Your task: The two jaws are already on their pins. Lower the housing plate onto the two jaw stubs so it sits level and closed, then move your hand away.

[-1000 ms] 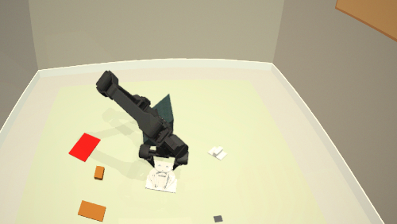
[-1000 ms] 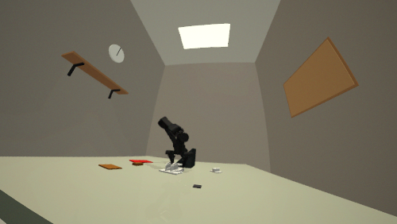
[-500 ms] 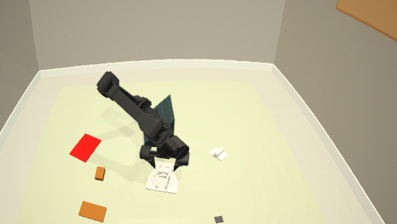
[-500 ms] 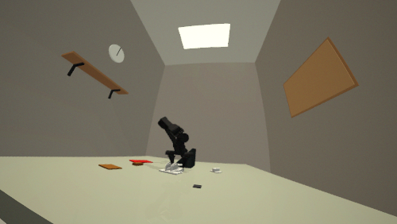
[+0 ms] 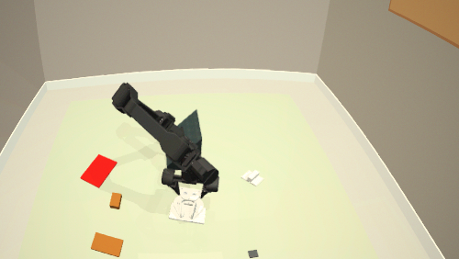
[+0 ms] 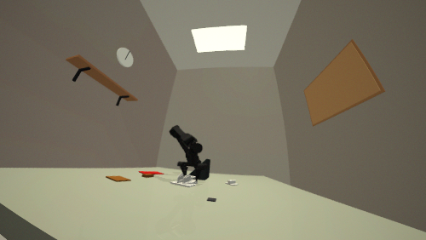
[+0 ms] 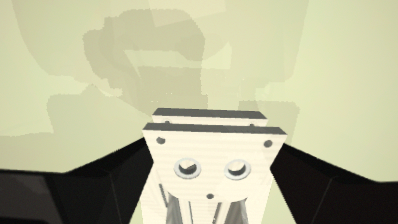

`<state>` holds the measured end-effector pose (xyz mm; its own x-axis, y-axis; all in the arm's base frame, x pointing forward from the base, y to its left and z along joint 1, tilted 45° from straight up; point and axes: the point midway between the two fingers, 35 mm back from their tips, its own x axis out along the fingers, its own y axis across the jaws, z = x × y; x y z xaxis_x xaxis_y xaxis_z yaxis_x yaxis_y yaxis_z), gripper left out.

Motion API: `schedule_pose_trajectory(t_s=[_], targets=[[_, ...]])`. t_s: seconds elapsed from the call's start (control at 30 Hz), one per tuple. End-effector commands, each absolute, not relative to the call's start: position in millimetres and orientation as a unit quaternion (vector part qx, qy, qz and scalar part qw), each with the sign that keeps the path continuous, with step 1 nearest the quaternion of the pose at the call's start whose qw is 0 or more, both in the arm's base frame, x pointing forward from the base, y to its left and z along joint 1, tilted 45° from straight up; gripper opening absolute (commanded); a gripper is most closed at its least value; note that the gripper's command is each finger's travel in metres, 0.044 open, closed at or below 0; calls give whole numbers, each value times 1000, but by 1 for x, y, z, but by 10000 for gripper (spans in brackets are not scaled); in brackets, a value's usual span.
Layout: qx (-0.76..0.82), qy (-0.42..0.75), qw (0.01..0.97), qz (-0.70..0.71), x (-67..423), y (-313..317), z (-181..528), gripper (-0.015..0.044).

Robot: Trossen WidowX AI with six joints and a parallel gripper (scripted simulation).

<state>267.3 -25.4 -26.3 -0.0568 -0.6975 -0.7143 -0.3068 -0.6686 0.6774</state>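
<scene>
The white housing plate [image 5: 190, 187] [image 7: 212, 145] has two ringed holes. My gripper [image 5: 190, 190] [image 6: 190, 175] [image 7: 211, 141] is shut on its two side edges. The plate is over the rear part of the white base [image 5: 176, 217] [image 6: 183, 184] [image 7: 210, 120], whose rear edge shows just beyond it in the wrist view. Pale round shapes show inside the two holes. The jaws stand on the base in front of and partly under the plate; their stubs are mostly hidden. I cannot tell whether the plate touches them or is fully level.
A red sheet [image 5: 98, 171] [image 6: 151, 173], an orange block [image 5: 116, 200] and an orange plate [image 5: 107, 244] [image 6: 118, 179] lie left of the base. A small white part [image 5: 252, 177] [image 6: 232, 182] lies to the right. A small dark tile [image 5: 252, 253] [image 6: 211, 199] lies toward the front.
</scene>
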Motion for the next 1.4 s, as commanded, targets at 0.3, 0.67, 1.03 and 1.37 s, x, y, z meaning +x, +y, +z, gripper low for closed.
schedule_pose_trajectory(t_s=[0.3,0.67,1.03,1.37], targets=[[668,-375,160,-623,266,-28,-28,351],[668,-375,160,-623,266,-29,-30,351],[668,-375,160,-623,266,-31,-31,351],[668,-376,160,-622,266,-33,-33,351]])
